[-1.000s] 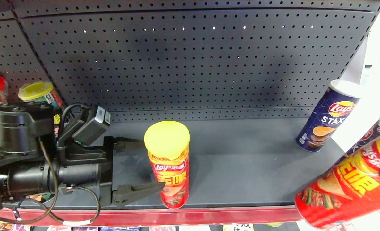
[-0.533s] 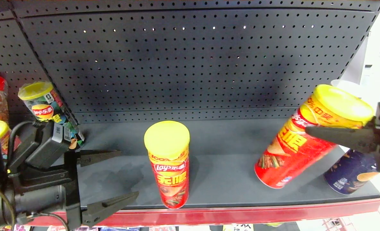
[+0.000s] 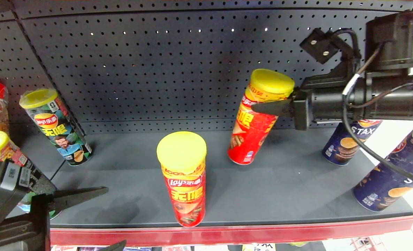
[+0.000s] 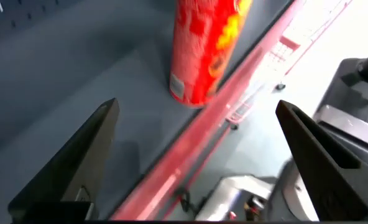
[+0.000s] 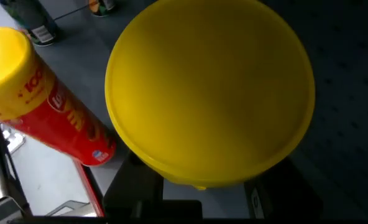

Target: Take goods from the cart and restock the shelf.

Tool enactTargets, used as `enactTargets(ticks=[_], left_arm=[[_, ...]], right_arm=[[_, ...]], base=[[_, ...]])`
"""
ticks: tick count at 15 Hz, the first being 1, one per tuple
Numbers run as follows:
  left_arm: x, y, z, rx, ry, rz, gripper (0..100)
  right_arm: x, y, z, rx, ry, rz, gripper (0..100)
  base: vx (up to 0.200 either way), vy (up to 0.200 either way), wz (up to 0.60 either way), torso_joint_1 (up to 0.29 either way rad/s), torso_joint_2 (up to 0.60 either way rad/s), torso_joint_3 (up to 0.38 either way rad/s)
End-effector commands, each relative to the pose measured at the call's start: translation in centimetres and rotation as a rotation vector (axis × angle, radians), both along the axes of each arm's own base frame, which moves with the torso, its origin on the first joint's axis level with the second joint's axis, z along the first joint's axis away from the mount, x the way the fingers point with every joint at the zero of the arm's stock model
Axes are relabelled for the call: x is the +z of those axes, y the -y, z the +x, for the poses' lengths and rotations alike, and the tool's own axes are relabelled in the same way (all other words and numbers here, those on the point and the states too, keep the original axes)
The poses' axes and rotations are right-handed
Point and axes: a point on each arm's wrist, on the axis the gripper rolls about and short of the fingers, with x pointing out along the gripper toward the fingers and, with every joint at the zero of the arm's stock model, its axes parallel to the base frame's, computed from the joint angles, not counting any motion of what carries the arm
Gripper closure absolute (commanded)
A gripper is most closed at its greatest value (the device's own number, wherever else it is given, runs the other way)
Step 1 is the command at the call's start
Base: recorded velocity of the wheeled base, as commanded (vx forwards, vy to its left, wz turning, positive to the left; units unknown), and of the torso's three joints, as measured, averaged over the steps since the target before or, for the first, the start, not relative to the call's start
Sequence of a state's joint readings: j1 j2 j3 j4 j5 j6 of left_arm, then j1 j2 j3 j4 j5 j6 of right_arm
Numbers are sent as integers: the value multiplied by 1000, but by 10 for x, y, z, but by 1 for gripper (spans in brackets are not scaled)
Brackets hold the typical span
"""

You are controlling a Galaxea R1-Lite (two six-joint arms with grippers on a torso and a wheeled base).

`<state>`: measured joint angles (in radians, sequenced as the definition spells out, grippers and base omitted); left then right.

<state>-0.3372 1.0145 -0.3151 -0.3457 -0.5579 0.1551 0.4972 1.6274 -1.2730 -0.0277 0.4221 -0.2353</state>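
The right gripper (image 3: 260, 106) clamps a tilted red cylindrical chip can with yellow lid (image 3: 251, 132). The can is far back over the dark grey metal shelf (image 3: 279, 188); the left gripper (image 3: 115, 216) gapes empty at the front edge.

The black left gripper (image 3: 115, 216) sits at the frame's lower left, its fingers spread wide (tips pointing rightward). The black right gripper (image 3: 264, 104), upper right, clamps a tilted red cylindrical chip can (image 3: 250, 139) near its top.
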Motion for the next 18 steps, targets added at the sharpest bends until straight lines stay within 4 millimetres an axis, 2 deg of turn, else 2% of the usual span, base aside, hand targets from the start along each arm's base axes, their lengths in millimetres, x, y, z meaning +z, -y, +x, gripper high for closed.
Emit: enactTargets(ticks=[1,5,10,14,18], left_arm=[[6,-7,-18,23,33,-6,0],[4,-13,-36,33,14,0,0],[4,-14,-39,35,20,-2,0],[3,-15,-40,33,22,-3,0],[3,-15,-41,35,25,-5,0]], right_arm=[[-19,-32,20,50,-43,-31,100],[-24,-52,26,86,-46,-42,100],[-25,-66,44,97,-9,-47,100],[-33,-76,54,88,-10,-56,100],[-35,-79,58,93,-7,-63,100]], base=[[0,0,0,0,0,0],[0,0,0,0,0,0],[0,0,0,0,0,0],[0,0,0,0,0,0],[0,0,0,0,0,0]])
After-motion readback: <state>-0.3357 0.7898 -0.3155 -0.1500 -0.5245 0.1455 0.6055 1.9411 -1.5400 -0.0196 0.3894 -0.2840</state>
